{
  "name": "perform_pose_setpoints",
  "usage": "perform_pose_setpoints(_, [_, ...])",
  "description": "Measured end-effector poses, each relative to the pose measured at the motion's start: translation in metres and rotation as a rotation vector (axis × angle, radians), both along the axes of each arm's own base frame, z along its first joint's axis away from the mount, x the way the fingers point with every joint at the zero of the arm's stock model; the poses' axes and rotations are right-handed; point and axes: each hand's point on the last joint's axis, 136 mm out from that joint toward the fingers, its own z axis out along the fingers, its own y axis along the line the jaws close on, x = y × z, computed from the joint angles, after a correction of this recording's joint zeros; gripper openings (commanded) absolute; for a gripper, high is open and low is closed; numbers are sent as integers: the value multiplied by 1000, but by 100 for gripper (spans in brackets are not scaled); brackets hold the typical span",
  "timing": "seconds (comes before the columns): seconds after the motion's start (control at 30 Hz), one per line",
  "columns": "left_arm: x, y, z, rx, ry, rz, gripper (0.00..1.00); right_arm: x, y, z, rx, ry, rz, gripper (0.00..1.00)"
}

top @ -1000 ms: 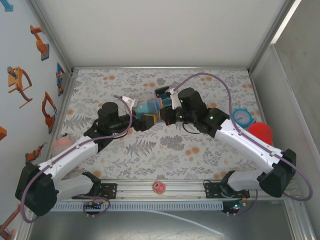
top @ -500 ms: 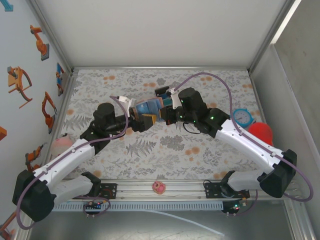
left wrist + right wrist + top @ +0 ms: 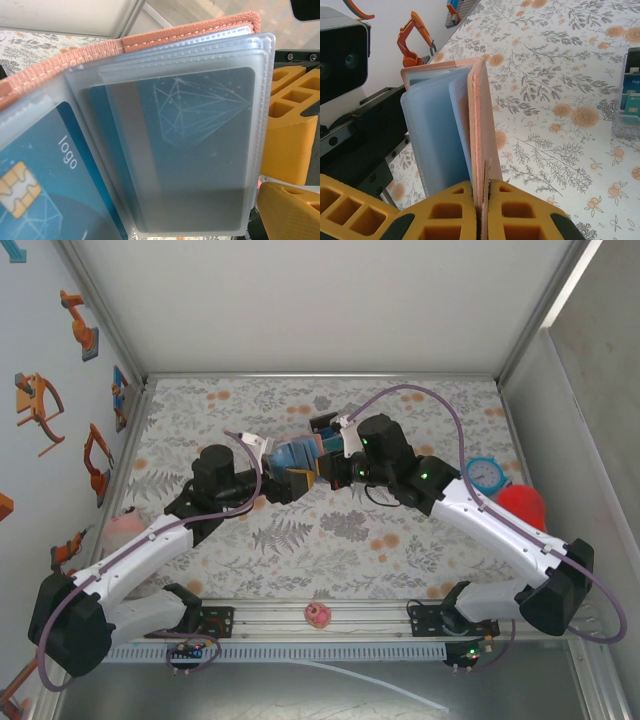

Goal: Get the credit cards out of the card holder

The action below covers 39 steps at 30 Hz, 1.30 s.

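Note:
The card holder (image 3: 298, 454) is a salmon-pink wallet held upright above the table's middle. My right gripper (image 3: 484, 187) is shut on its cover (image 3: 481, 115), the yellow fingers pinching the edge. The holder hangs open, its clear sleeves fanned out. Blue credit cards sit inside those sleeves: one with a line drawing (image 3: 200, 130), another with a gold chip and "logo" (image 3: 35, 170). My left gripper (image 3: 272, 466) stands open right at the holder's left side, its fingers spread and holding nothing. The right gripper's yellow fingers (image 3: 290, 130) show past the sleeves.
A small black box with blue cards (image 3: 322, 423) stands just behind the holder, its clear front (image 3: 629, 100) at the right. A blue clock (image 3: 486, 474) and a red object (image 3: 523, 505) lie at the right edge, a pink ball (image 3: 124, 528) at the left.
The left arm stayed at the card holder's left side, its jaws wider. The right arm and the holder stayed still.

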Motion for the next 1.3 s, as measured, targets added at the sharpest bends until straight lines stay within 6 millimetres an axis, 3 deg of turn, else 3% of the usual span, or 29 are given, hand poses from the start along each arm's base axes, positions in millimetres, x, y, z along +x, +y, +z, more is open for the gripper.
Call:
perform_pose_setpoints(0.87, [1, -1, -3, 5, 6, 0, 97, -1, 1, 0, 2, 2, 6, 0])
perform_pose_setpoints(1.3, [-2, 1, 5, -9, -13, -1, 97, 0, 0, 0, 0, 1, 2, 0])
